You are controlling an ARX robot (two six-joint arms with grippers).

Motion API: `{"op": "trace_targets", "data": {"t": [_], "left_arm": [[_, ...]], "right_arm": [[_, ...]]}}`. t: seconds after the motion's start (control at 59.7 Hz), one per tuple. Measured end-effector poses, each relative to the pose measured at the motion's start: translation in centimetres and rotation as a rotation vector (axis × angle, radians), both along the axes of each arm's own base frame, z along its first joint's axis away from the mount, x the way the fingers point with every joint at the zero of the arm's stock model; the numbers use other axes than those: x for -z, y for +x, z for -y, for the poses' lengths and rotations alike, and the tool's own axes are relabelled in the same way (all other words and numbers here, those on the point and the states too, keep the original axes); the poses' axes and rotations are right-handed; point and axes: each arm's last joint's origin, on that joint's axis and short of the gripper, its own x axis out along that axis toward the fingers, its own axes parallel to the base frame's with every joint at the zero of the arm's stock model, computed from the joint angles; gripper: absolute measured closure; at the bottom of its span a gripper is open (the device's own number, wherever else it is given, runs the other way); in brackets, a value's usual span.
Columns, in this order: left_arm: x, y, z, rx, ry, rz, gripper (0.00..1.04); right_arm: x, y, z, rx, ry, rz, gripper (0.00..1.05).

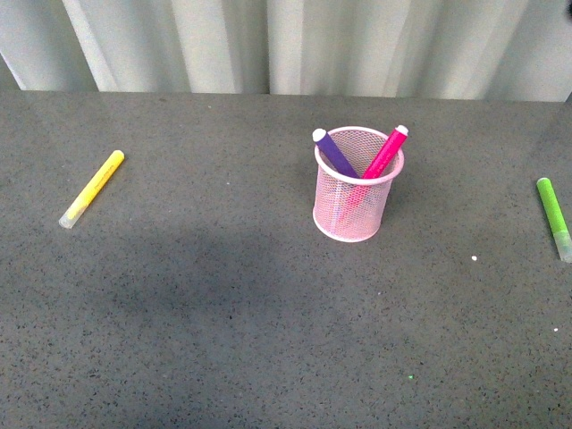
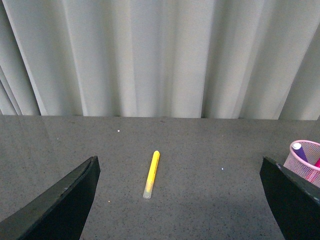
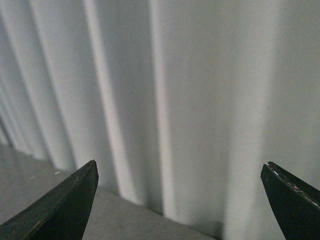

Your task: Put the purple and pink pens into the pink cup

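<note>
The pink cup (image 1: 352, 192) stands upright near the middle of the grey table. The purple pen (image 1: 334, 151) leans inside it toward the left. The pink pen (image 1: 384, 152) leans inside it toward the right. Both stick out above the rim. Neither arm shows in the front view. In the left wrist view my left gripper (image 2: 180, 167) is open and empty above the table, and the cup (image 2: 306, 161) with the purple pen's tip (image 2: 299, 150) shows at the edge. My right gripper (image 3: 180, 172) is open and empty, facing the curtain.
A yellow marker (image 1: 92, 188) lies on the table's left, also seen in the left wrist view (image 2: 151, 174). A lime green marker (image 1: 554, 217) lies at the right edge. A white pleated curtain (image 1: 286, 45) closes the far side of the table.
</note>
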Motion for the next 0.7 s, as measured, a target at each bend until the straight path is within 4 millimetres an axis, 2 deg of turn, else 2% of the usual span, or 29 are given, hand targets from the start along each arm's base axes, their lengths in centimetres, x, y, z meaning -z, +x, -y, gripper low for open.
{"op": "trace_targets", "data": {"t": [0.117, 0.218, 0.385, 0.469, 0.57, 0.704], "left_arm": [[0.0, 0.0, 0.0, 0.0, 0.0, 0.0, 0.07], [0.0, 0.0, 0.0, 0.0, 0.0, 0.0, 0.07], [0.0, 0.0, 0.0, 0.0, 0.0, 0.0, 0.07], [0.0, 0.0, 0.0, 0.0, 0.0, 0.0, 0.07], [0.0, 0.0, 0.0, 0.0, 0.0, 0.0, 0.07], [0.0, 0.0, 0.0, 0.0, 0.0, 0.001, 0.07]], "right_arm": [[-3.3, -2.6, 4.9, 0.201, -0.006, 0.006, 0.07], [-5.2, -6.3, 8.8, 0.316, -0.015, 0.019, 0.07], [-6.7, -12.7, 12.8, 0.436, -0.039, 0.029, 0.09], [-6.2, -15.4, 13.0, 0.513, -0.05, -0.113, 0.23], [-3.9, -18.3, 11.3, 0.535, -0.061, -0.19, 0.4], [-1.9, -19.9, 8.9, 0.524, -0.077, -0.199, 0.63]]}}
